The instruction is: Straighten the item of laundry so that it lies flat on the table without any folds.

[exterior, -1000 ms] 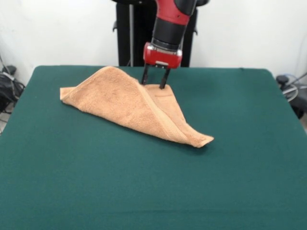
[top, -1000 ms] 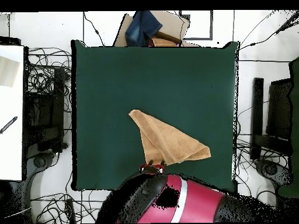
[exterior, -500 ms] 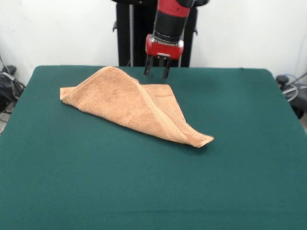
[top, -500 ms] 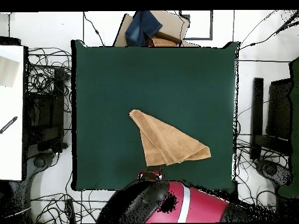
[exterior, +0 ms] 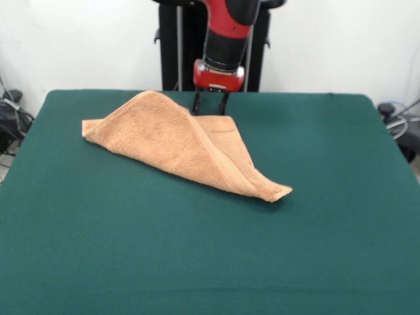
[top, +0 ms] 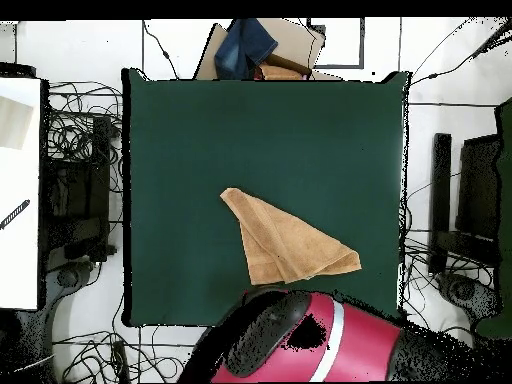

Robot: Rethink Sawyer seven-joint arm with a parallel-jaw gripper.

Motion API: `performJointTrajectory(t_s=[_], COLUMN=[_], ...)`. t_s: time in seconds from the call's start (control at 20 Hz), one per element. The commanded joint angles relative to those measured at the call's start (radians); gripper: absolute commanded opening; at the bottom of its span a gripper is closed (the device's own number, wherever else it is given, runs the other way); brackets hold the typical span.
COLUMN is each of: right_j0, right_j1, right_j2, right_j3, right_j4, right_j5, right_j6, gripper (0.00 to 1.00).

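The fingers (exterior: 196,103) are seen parted and empty, poised just above the far edge of the folded towel (exterior: 184,146) on the green counter (exterior: 210,249).

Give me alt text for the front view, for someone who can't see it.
A peach towel lies folded into a rough triangle on a green table, one layer lapped over another, not yet flat. The red and black arm's gripper hangs just behind the towel's far edge, jaws open and holding nothing.
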Motion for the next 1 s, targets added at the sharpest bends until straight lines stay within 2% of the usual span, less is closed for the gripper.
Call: performJointTrajectory(t_s=[0.05,0.25,0.55,0.85,1.0], right_j0=[-0.035,-0.028,-0.039,-0.021,-0.005], right_j1=[0.197,0.235,0.243,0.198,0.170], right_j2=[0.008,0.004,0.009,-0.003,-0.012], right_j3=[-0.321,-0.361,-0.389,-0.353,-0.315], right_j4=[0.055,0.051,0.037,0.063,0.069], right_j5=[0.075,0.054,0.070,0.109,0.022], right_j6=[0.201,0.216,0.215,0.209,0.258], gripper=[1.00,1.00,1.00,1.00,1.00])
